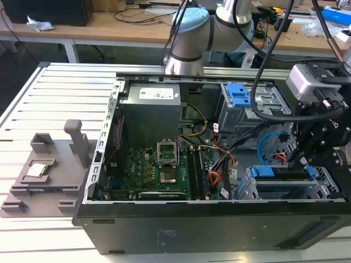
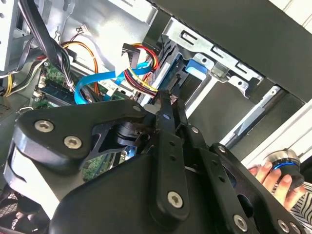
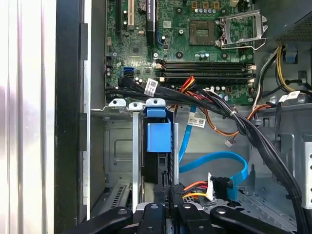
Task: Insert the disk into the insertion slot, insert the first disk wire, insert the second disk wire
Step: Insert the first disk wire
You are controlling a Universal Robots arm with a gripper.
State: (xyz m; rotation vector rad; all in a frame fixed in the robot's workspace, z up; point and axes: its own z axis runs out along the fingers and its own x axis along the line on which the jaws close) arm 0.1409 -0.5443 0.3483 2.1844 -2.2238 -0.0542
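The disk (image 1: 285,177) lies in the insertion slot (image 1: 247,192) of the silver drive cage at the exterior view's right, its blue carrier tabs at both ends. In the first wrist view the blue carrier tab (image 3: 158,134) stands up out of the cage rim (image 3: 117,103). My black gripper (image 1: 307,145) hangs just over the disk's wire end. Its fingertips (image 2: 165,100) are nearly shut, most likely with something thin between them. A blue flat wire (image 3: 214,160) and a black plug on red and yellow wires (image 3: 217,186) lie loose beside the gripper (image 3: 171,195).
A taller grey cage with a blue latch (image 1: 239,94) stands behind the slot. Black cable bundles (image 3: 253,131) cross above the motherboard (image 1: 159,170). A grey fixture (image 1: 49,170) sits outside the case. A person's hand (image 2: 273,178) rests on a blue-ringed knob (image 2: 282,160).
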